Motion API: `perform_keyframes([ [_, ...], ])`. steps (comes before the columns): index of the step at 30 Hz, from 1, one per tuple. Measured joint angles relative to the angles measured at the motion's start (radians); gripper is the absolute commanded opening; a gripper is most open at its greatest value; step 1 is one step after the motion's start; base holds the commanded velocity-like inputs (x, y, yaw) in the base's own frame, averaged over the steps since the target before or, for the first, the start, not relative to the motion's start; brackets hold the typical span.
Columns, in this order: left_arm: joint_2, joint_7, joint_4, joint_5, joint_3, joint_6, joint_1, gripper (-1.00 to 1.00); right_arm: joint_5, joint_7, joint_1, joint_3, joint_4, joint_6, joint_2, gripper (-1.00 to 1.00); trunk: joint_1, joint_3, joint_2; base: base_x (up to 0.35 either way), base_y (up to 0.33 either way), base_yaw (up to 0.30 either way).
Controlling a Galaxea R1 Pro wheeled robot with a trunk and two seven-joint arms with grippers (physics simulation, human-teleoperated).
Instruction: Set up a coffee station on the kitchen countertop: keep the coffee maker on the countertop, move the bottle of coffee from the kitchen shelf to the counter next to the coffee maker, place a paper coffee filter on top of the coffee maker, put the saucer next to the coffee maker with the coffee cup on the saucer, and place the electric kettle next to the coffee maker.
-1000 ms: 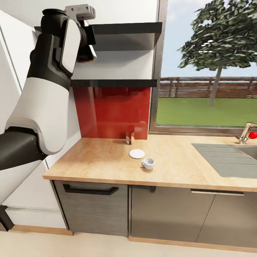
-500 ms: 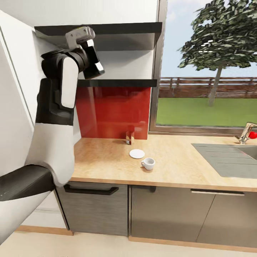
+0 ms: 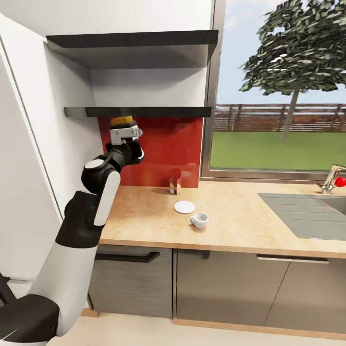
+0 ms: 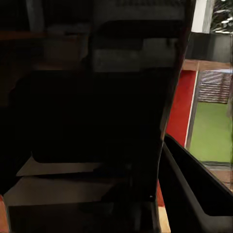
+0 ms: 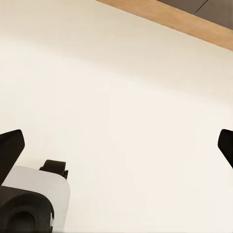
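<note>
The left gripper [image 3: 126, 139] is raised in front of the red backsplash [image 3: 163, 149], just under the lower shelf [image 3: 144, 112], and it is clamped on the bottle [image 3: 123, 120], whose yellow cap peeks out above the wrist camera block. In the left wrist view the bottle [image 4: 97, 121] is a dark mass pressed close between the fingers, with one dark finger [image 4: 194, 184] running alongside it. On the countertop [image 3: 144, 216], the saucer [image 3: 184, 207] lies flat toward 4 o'clock from the gripper, and the cup [image 3: 200, 220] stands on the wood just beside the saucer, at its 4 o'clock, not on it. A small brown glass-like container [image 3: 175, 185] stands against the backsplash at 11 o'clock from the saucer. The sink [image 3: 312, 211] and tap [image 3: 331, 179] sit far off at 3 o'clock. The right gripper [image 5: 116, 155] hangs over pale floor [image 5: 121, 97], its two dark fingertips [image 5: 10, 145] spread wide apart with nothing between them.
</note>
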Motion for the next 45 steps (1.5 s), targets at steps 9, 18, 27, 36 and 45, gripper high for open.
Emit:
perform_keyframes([
  [9,0.058,-0.006,0.002,0.001,-0.001,-0.086,0.078,-1.00,0.003,0.000,0.001,0.002,0.023,-0.002,0.001,1.00,0.000,0.000,0.000,0.000,0.000,0.000],
  [18,0.060,-0.006,0.009,0.004,-0.002,-0.088,0.080,-1.00,0.005,-0.001,0.001,0.002,0.025,-0.002,0.002,1.00,0.011,-0.009,-0.021,0.000,0.000,0.000],
  [27,0.061,-0.006,0.011,0.004,-0.003,-0.088,0.080,-1.00,0.005,-0.001,0.001,0.002,0.025,-0.002,0.002,1.00,0.046,-0.038,-0.084,0.000,0.000,0.000],
  [36,0.061,-0.006,0.013,0.004,-0.003,-0.088,0.081,-1.00,0.005,-0.001,0.001,0.002,0.025,-0.003,0.002,1.00,0.080,-0.066,-0.147,0.000,0.000,0.000],
  [45,0.061,-0.006,0.013,0.004,-0.003,-0.088,0.095,-1.00,0.005,-0.001,0.001,0.002,0.026,-0.003,0.002,1.00,0.115,-0.094,-0.210,0.000,0.000,0.000],
])
